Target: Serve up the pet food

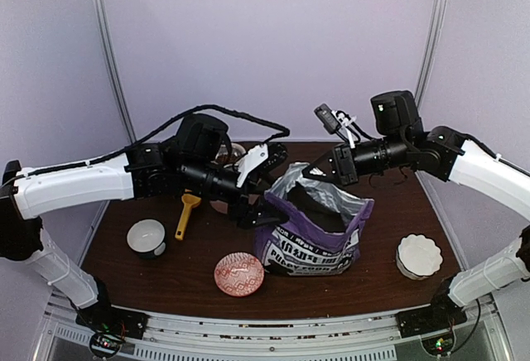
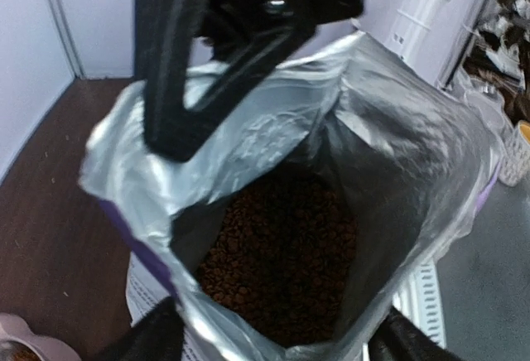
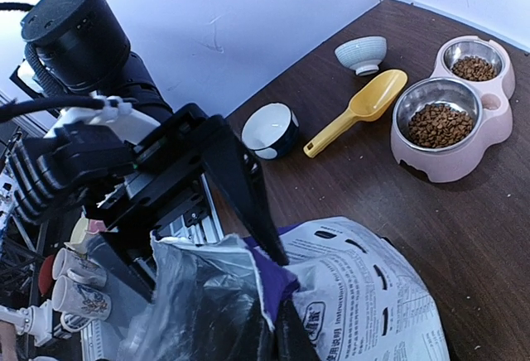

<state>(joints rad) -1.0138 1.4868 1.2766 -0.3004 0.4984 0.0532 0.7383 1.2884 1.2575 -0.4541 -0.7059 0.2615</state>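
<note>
The pet food (image 2: 281, 249), small brown pellets, lies deep inside the open purple bag (image 1: 313, 245), which stands upright at mid-table with its silver lining showing. My right gripper (image 1: 320, 172) is shut on the bag's far rim, pinching the purple edge (image 3: 286, 320). My left gripper (image 1: 263, 189) is open at the bag's left rim; in its wrist view its fingers (image 2: 145, 336) stand wide apart on either side of the near rim. That view also shows the right gripper (image 2: 178, 133) clamped on the opposite rim. More pellets fill a pink double pet bowl (image 3: 451, 158).
A yellow scoop (image 1: 187, 212) lies left of the bag. A white and dark bowl (image 1: 146, 237) sits beside it. A pink patterned bowl (image 1: 239, 274) is near the front edge, a white scalloped bowl (image 1: 418, 255) at the right, and a pale blue bowl (image 3: 362, 53) further back.
</note>
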